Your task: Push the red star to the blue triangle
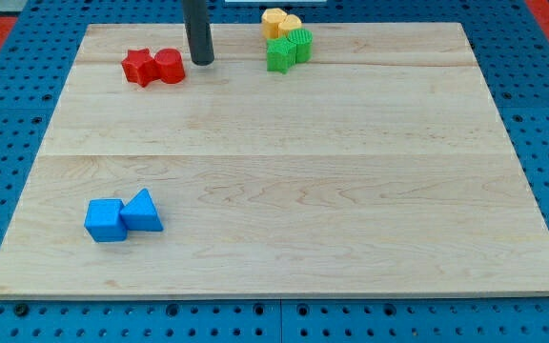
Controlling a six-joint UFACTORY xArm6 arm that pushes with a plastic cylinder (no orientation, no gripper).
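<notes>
Red star [139,68] sits just left of my tip [202,62] (no pincer visible); blue triangle [142,211] well apart.

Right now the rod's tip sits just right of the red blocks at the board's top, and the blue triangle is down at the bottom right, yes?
Not quite. The camera view puts the blue triangle at the bottom left, touching a blue cube. The rest holds: my tip sits just right of the red star and its red neighbour near the board's top.
</notes>
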